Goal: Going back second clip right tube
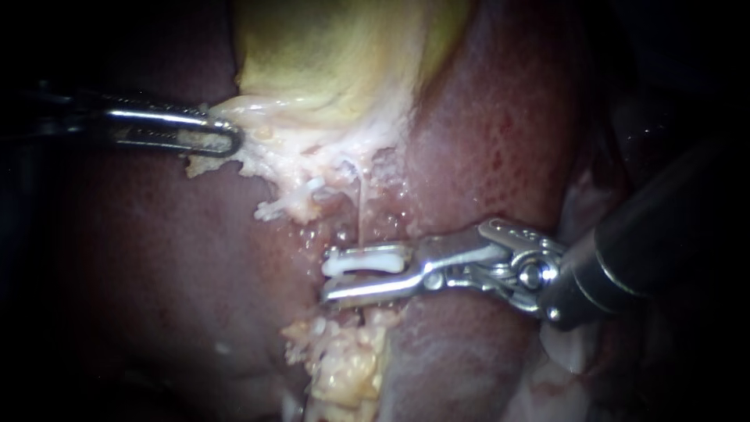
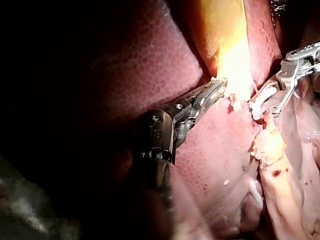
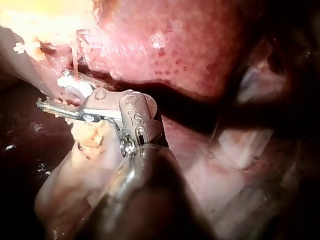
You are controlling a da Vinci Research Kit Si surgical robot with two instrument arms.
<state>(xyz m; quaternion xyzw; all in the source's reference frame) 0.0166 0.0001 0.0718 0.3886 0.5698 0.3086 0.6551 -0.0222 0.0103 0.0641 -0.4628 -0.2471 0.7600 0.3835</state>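
Right instrument [image 1: 326, 280]: jaws apart, with a plain gap between the lower one and the clip [image 1: 367, 261]. Nothing is gripped from two sides. The clip lies against the upper jaw, crosswise on the tube [image 1: 361, 205], which drops as a thin pale strand from the ragged fringe of the gallbladder [image 1: 336, 55]. Whether the clip is latched cannot be told.

Left instrument [image 1: 226, 137]: jaws closed on that fringe, holding it out to the side.

Handling, as a judgement: the tube looks thin, soft, wet and drawn taut, so it would likely tear if dragged. The clip is small, stiff and light, and needs no hold, only to be left free. The jaws should clear it by sliding back along the shaft's own line, not sideways.

Room: the liver [image 1: 500, 125] sits close on both sides of the cleft. A fat clump [image 1: 348, 367] lies just under the lower jaw. The open room is back along the shaft, toward the right.
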